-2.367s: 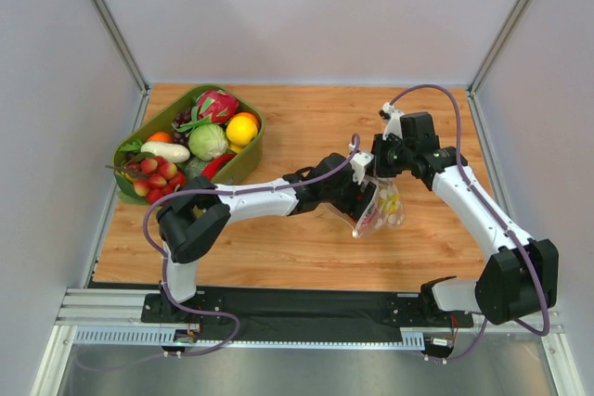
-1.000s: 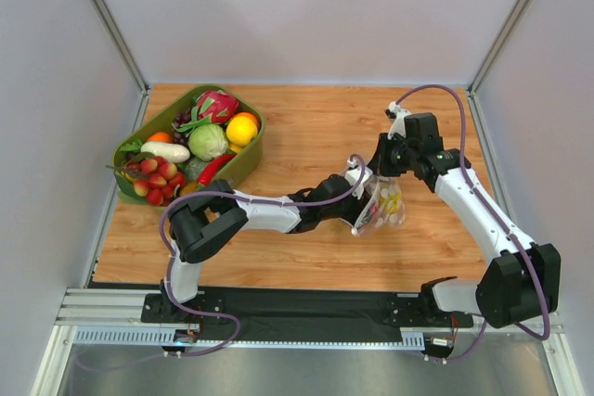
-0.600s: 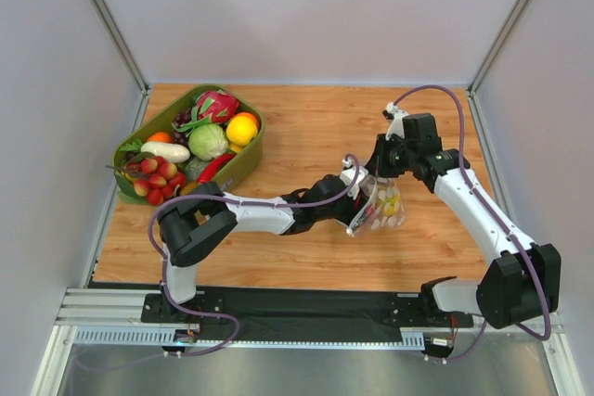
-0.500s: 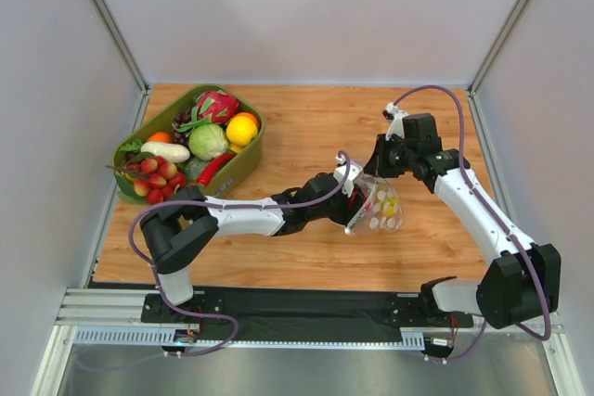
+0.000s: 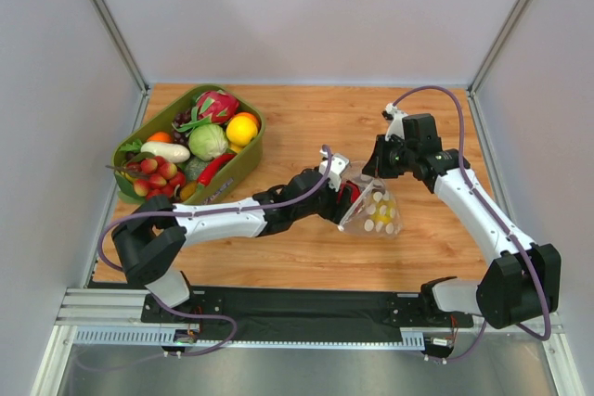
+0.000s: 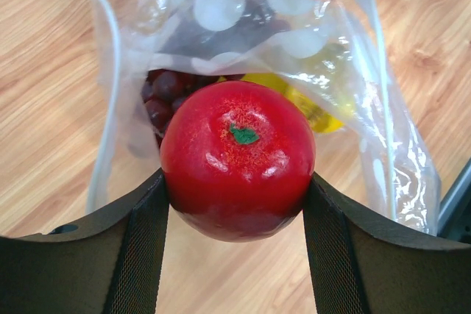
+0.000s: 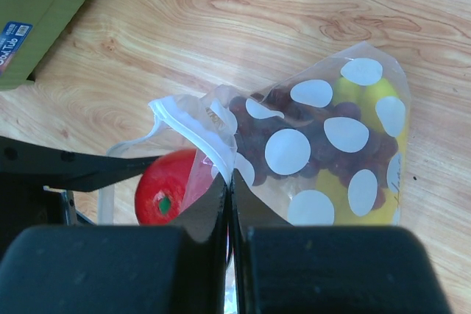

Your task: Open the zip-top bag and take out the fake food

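Note:
The clear polka-dot zip-top bag point(image 5: 373, 213) hangs open in mid-table. My right gripper point(image 7: 229, 182) is shut on its zip edge and holds it up; it also shows in the top view point(image 5: 379, 167). My left gripper point(image 6: 237, 204) is shut on a glossy red round fruit point(image 6: 237, 159) just outside the bag's mouth; this gripper shows in the top view point(image 5: 345, 194). Inside the bag point(image 7: 324, 145) lie dark purple grapes point(image 6: 165, 92) and yellow fruit point(image 7: 368, 97). The red fruit shows in the right wrist view point(image 7: 168, 187).
An olive-green bin point(image 5: 243, 166) full of toy produce, with a pink dragon fruit point(image 5: 215, 105) and a green cabbage point(image 5: 208, 141), stands at the back left. White walls close in the wooden table point(image 5: 306, 127) on three sides.
My left gripper has drawn back to the left out of the bag with the red fruit. The bag has tilted and spread open. The right gripper has stayed in place.

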Controlling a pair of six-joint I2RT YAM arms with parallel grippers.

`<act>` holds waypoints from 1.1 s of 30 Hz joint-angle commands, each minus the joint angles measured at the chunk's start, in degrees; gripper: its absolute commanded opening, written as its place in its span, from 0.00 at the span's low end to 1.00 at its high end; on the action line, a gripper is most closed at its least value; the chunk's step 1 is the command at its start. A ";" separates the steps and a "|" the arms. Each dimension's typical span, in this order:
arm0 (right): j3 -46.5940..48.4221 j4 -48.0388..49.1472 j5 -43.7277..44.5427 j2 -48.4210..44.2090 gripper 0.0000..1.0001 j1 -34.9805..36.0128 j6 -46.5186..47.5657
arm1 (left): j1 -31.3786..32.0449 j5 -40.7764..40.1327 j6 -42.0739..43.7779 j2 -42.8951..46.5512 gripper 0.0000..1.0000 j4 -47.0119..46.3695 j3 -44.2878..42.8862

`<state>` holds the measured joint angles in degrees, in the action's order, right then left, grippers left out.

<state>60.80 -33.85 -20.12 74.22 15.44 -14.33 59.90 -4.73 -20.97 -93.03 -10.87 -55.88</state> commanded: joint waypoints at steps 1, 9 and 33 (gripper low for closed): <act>0.55 1.24 0.61 -1.62 0.00 -0.50 0.09 | -1.01 -1.42 -0.47 3.65 0.00 2.00 1.21; 0.38 1.15 0.52 -1.97 0.00 -0.68 0.26 | -4.44 0.33 2.51 5.58 0.01 -0.02 3.49; -2.61 1.06 -4.40 -5.92 0.00 -0.32 -0.35 | -8.04 10.09 6.20 -0.84 0.01 1.20 -8.02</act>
<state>58.83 -33.67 -23.70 69.97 15.18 -14.41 52.03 4.47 -16.49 -94.94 -9.82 -61.23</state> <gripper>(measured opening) 0.004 0.696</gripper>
